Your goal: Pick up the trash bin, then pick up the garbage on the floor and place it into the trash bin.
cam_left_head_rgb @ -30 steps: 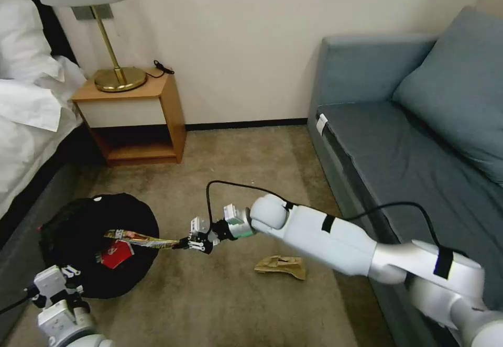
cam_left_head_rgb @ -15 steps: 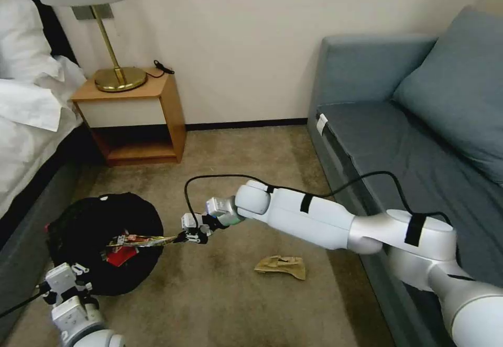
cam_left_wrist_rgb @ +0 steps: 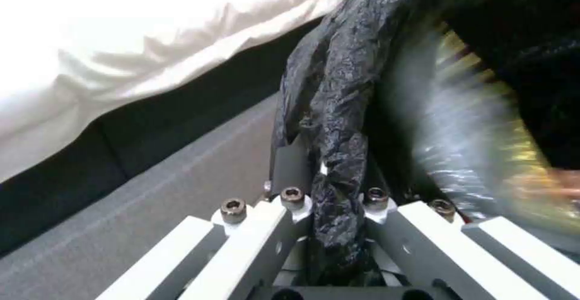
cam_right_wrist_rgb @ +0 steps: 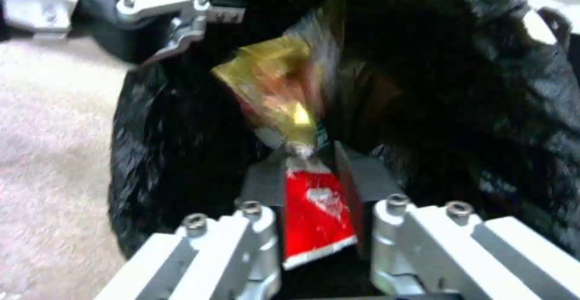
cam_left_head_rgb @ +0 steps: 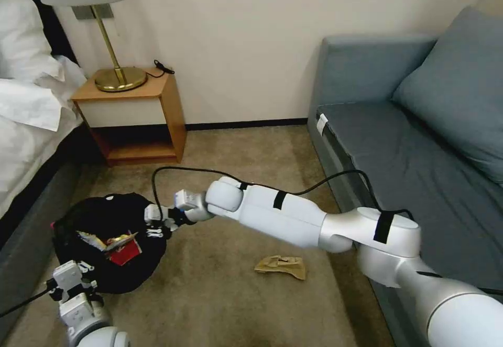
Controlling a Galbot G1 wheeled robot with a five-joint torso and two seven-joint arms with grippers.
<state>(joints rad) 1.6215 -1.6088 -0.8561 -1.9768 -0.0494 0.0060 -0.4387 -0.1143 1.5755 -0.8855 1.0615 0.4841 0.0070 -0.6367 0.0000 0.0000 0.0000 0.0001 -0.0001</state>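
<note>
**Inspector:** Right wrist view first. What is recorded at the jaws?

**Assessor:** The right gripper [cam_right_wrist_rgb: 311, 186] is seen releasing the snack wrapper [cam_right_wrist_rgb: 275, 91], a glossy yellow-gold foil strip with a red end, over the trash bin [cam_left_head_rgb: 105, 231]. The left gripper [cam_left_wrist_rgb: 329, 209] is closed on the bin's crinkly black bag [cam_left_wrist_rgb: 338, 87] at its rim.

**Inspector:** Progress?

**Assessor:** The bin is held beside the bed. A red-and-white wrapper [cam_left_head_rgb: 124, 248] is noted inside. Release is judged under way. The crumpled tan paper [cam_left_head_rgb: 281, 266] is left on the short-pile carpet [cam_left_head_rgb: 220, 294].
</note>
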